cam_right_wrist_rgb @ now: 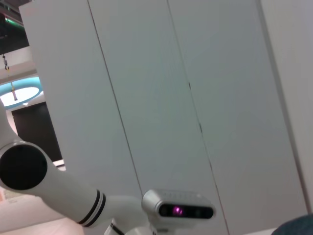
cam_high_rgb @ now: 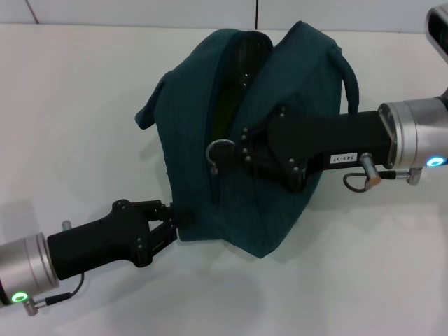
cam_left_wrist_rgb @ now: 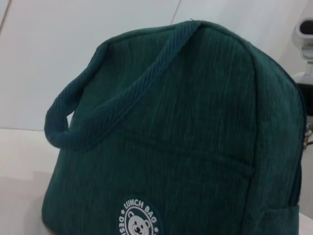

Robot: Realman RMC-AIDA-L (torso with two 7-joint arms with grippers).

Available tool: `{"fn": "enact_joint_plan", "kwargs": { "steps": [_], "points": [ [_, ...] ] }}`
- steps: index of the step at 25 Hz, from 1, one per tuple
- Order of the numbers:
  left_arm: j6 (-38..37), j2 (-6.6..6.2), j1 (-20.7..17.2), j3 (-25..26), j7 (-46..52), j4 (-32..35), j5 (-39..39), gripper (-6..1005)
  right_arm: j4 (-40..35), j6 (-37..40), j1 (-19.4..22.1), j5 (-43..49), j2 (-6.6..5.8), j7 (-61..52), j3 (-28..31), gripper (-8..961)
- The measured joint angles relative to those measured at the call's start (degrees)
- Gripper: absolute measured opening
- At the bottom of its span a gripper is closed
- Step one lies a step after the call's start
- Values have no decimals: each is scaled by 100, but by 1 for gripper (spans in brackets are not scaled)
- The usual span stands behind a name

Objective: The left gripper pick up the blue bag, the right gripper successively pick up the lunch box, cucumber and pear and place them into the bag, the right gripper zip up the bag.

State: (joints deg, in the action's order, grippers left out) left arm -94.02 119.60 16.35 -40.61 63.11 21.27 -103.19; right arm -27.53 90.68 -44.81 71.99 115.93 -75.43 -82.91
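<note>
1. Looking down from the head camera, I see the blue bag (cam_high_rgb: 280, 91) in the upper middle of the frame on the white table (cam_high_rgb: 77, 105), tipped, its zip gaping along the top.
2. My left gripper (cam_high_rgb: 171, 225), coming in from the lower left, is closing on the bag's lower left corner.
3. My right gripper (cam_high_rgb: 241, 150) reaches in from the right edge, its fingers at the zip beside a metal ring (cam_high_rgb: 218, 148); they are pinched together.
4. A white label (cam_high_rgb: 343, 159) on the right gripper's body carries small print I can't read with confidence.
5. On the left wrist camera the bag (cam_left_wrist_rgb: 195, 122) fills the frame, one handle (cam_left_wrist_rgb: 112, 93) arching at upper left.
6. At the bottom centre sits a round white bear logo (cam_left_wrist_rgb: 139, 220) reading "LUNCH BAG"; further letters below are cut off.
7. I cannot see the lunch box, cucumber or pear in any view.
</note>
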Motion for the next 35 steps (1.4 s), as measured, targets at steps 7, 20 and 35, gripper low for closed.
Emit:
{"fn": "enact_joint_plan", "kwargs": {
  "steps": [7,20,35],
  "points": [
    [120,2,11,-18,-198,-145,3,158,-22,-56,55,-275,8,177,-1,10],
    [467,10,-9,-469,-300,-158,13,56,47,-384,330,-1194,8,403,13,10],
    [481,-14,-183,-469,-450,-104,413,62,67,-584,580,-1624,-6,473,-73,10]
  ]
}}
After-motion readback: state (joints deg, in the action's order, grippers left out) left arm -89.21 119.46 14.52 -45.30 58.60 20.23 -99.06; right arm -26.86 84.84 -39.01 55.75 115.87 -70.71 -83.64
